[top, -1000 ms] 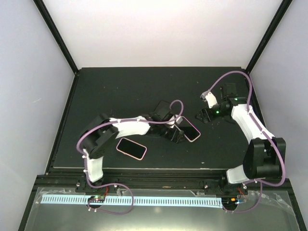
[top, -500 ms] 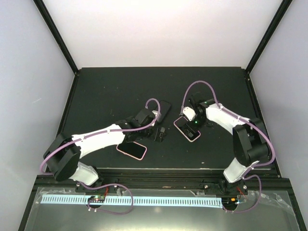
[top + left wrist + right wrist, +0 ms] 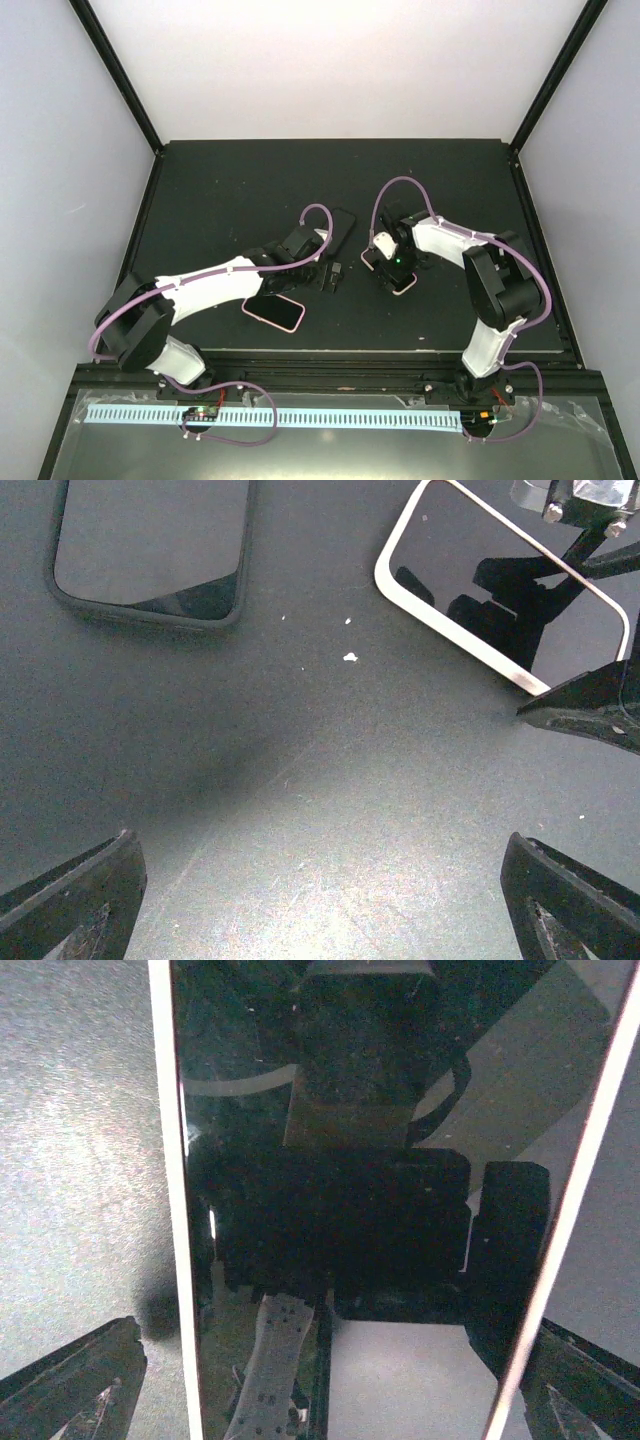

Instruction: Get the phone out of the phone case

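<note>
A phone with a dark screen in a pale pink-white case [image 3: 405,283] lies flat on the black table, right of centre. My right gripper [image 3: 392,262] hovers right over it, open. In the right wrist view the screen [image 3: 380,1160] fills the frame, the case's pale rims run down both sides, and the gripper [image 3: 330,1390] straddles the phone's width with one fingertip outside each rim. My left gripper [image 3: 332,276] is open and empty just left of that phone. The left wrist view shows it [image 3: 320,890] over bare table, with the cased phone [image 3: 470,590] at upper right.
A second phone in a pink case [image 3: 273,308] lies near the table's front edge, under my left forearm. A black phone or case [image 3: 342,228] lies behind my left gripper and also shows in the left wrist view [image 3: 150,550]. The table [image 3: 230,190] has black frame posts at its corners.
A second ago my left gripper was at the cased phone and my right arm was off to the right. The left has drawn back leftward and the right has moved over the phone.
</note>
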Controlling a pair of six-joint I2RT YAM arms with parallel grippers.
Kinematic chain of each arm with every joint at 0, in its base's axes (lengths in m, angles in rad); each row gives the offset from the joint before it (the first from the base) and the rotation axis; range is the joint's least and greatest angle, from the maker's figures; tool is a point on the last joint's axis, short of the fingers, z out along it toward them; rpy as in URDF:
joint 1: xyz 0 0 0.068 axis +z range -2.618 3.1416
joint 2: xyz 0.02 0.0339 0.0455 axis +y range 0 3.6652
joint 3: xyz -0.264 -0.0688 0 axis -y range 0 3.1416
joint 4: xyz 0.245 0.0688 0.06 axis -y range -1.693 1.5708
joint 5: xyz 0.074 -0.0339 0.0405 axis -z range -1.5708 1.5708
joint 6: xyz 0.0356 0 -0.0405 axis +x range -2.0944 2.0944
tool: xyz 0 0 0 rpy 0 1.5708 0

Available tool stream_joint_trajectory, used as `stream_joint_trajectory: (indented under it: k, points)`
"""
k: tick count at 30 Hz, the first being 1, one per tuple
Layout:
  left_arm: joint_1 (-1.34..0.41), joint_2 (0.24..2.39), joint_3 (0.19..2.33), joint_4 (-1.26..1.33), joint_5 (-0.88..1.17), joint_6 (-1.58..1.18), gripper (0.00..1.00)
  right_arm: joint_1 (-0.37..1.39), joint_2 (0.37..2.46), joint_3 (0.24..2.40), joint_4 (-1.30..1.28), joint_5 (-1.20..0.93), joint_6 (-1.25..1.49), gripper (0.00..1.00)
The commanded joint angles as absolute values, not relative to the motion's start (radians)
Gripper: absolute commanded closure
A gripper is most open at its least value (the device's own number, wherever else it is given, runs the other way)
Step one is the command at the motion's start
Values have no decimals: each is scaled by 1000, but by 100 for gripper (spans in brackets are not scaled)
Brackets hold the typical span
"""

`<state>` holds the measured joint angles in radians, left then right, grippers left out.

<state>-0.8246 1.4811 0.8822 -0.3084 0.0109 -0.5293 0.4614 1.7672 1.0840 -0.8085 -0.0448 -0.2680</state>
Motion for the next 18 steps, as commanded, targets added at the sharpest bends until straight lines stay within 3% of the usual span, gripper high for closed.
stream_joint_trajectory:
  k: [1, 9, 18]
  points:
    - [-819, 1472, 911, -311, -12, -542, 1, 471, 1787, 1097, -781, -23, -228, 0]
    - [-819, 1472, 900, -294, -6, -572, 1, 481, 1809, 1070, -746, 32, -217, 4]
    - [-819, 1447, 887, -296, -23, -580, 1, 481, 1809, 1052, -736, 78, -243, 36]
